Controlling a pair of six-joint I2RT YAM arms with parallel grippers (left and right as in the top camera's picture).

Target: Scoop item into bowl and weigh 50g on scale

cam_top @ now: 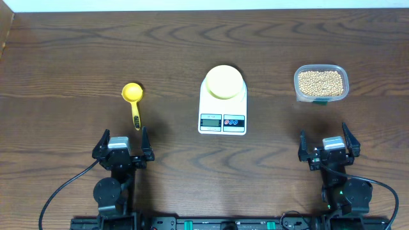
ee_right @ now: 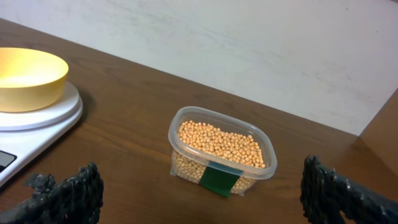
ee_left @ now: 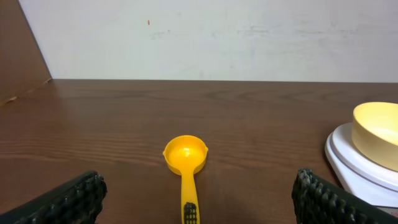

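Observation:
The tan beans point(cam_top: 320, 81) fill a clear plastic tub point(cam_top: 321, 97) at the back right; they also show in the right wrist view point(ee_right: 217, 142). The pale-yellow bowl point(cam_top: 223, 81) sits empty on the white scale point(cam_top: 222, 114) at the centre. The bowl also shows in the left wrist view point(ee_left: 377, 135) and right wrist view point(ee_right: 28, 78). A bright yellow scoop point(cam_top: 133, 99) lies left of the scale, handle toward me, and also shows in the left wrist view point(ee_left: 185, 163). My left gripper point(cam_top: 122, 142) is open and empty just in front of the scoop handle. My right gripper point(cam_top: 327, 144) is open and empty in front of the tub.
The dark wooden table point(cam_top: 77, 51) runs back to a pale wall. The scale's display and two buttons point(cam_top: 222, 122) face the front edge. A green label point(ee_right: 218, 180) is on the tub's near side.

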